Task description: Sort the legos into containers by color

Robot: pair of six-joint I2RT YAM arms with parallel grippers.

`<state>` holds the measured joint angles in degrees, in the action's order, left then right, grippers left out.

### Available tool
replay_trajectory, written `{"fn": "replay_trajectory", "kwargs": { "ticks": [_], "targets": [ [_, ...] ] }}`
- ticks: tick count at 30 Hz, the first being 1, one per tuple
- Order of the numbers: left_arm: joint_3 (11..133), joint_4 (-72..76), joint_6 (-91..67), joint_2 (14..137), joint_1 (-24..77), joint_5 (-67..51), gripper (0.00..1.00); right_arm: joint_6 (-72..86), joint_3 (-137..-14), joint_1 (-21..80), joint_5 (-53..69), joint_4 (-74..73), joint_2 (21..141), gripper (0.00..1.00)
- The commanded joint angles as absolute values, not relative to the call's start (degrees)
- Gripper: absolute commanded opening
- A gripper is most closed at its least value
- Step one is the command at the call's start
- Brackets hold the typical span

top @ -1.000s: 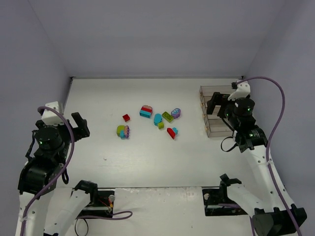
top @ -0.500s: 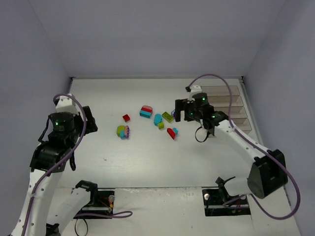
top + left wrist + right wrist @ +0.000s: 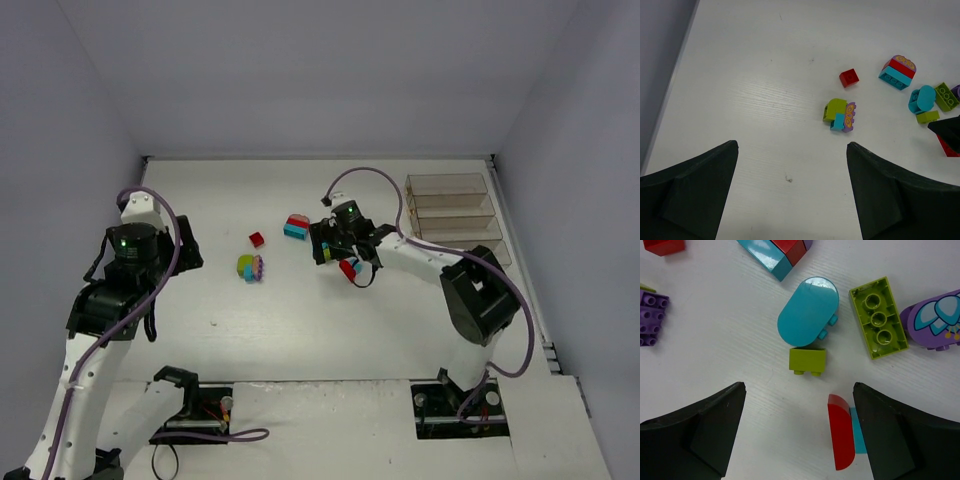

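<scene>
The legos lie mid-table. My right gripper (image 3: 799, 390) is open and empty, low over them (image 3: 340, 248). A red rounded brick (image 3: 840, 431) on a teal piece (image 3: 858, 432) lies just inside its right finger (image 3: 900, 435). Ahead are a small lime brick (image 3: 807, 360), a teal oval brick (image 3: 808, 311), a lime plate (image 3: 878, 317) and a purple printed brick (image 3: 935, 320). My left gripper (image 3: 792, 145) is open and empty, above bare table at the left (image 3: 185, 252). The containers (image 3: 450, 210) stand at the far right, apparently empty.
Left of the pile are a small red brick (image 3: 849, 78), a lime-teal-purple clump (image 3: 839, 114) and a red-teal clump (image 3: 897, 72). Grey walls close in the table on the left, back and right.
My right arm has swung left from the containers to over the pile of bricks. My left arm has moved a little forward and to the right.
</scene>
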<state>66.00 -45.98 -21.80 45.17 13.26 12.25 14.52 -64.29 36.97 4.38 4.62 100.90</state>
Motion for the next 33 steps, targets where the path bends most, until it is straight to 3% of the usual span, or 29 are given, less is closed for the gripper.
{"fn": "replay_trajectory", "kwargs": {
  "ticks": [1,19,21,27,29,33],
  "targets": [
    [67.68,-45.79,-22.85,45.18,13.62,11.95,0.83,14.94,-68.02,38.14,3.43,8.70,103.52,0.84],
    [66.62,-46.93,-21.53,44.30,13.62,13.10,0.83,15.65,-70.93,39.11,-2.28,10.19,112.15,0.48],
    [66.62,-47.02,-21.62,44.21,13.62,13.01,0.83,15.47,-70.84,39.11,-2.90,10.55,112.15,0.42],
    [66.10,-47.46,-21.71,43.51,13.71,12.92,0.83,13.80,-70.14,39.02,-4.13,10.99,109.26,0.08],
    [66.09,-47.72,-21.53,43.42,13.71,12.92,0.83,13.27,-69.44,38.94,-4.04,10.90,105.93,0.01],
    [66.27,-47.81,-21.36,43.15,13.97,12.92,0.83,11.34,-68.91,37.10,-4.92,10.72,100.03,0.00]
  ]
}}
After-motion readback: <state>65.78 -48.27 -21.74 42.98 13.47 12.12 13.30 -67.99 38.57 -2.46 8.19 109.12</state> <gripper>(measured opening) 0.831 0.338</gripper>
